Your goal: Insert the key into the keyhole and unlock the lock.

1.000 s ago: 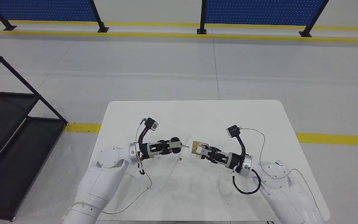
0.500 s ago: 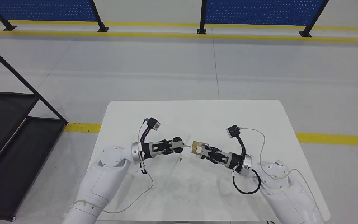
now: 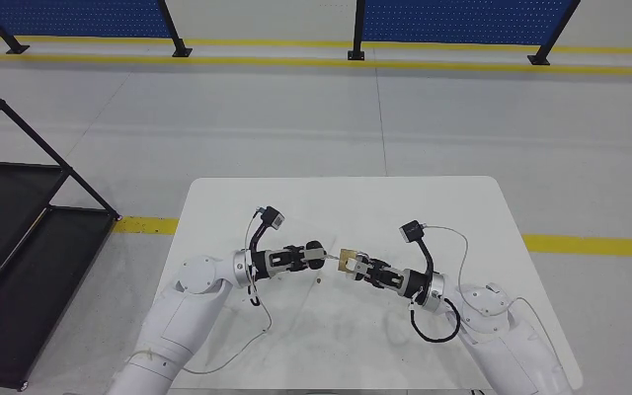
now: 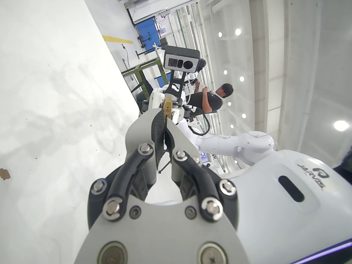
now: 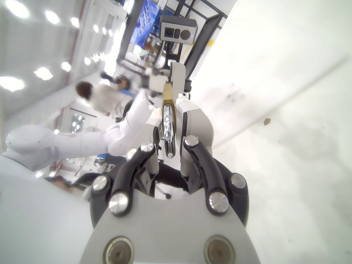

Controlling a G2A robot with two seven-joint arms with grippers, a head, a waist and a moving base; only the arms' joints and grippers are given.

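My right gripper point(image 3: 357, 265) is shut on a brass padlock point(image 3: 346, 261), held above the middle of the white table point(image 3: 434, 207). In the right wrist view the padlock point(image 5: 167, 98) sits between my right gripper's point(image 5: 169, 116) pads, its silver shackle point(image 5: 168, 129) toward the wrist and its brass body pointing at the other arm. My left gripper point(image 3: 316, 255) faces it from the left, shut on a thin key point(image 3: 326, 258) whose tip is almost at the lock. In the left wrist view my left gripper point(image 4: 164, 123) has its black pads pressed together, hiding the key, and the brass padlock point(image 4: 167, 106) lies just beyond the tips.
A black shelf cart point(image 3: 44, 237) stands on the floor left of the table. Blue barrier panels point(image 3: 454, 20) line the far side of the room. A small brown crumb point(image 5: 266, 122) lies on the tabletop.
My left gripper has edged slightly to the right with the key, closing the gap to the padlock. The right arm has kept still.
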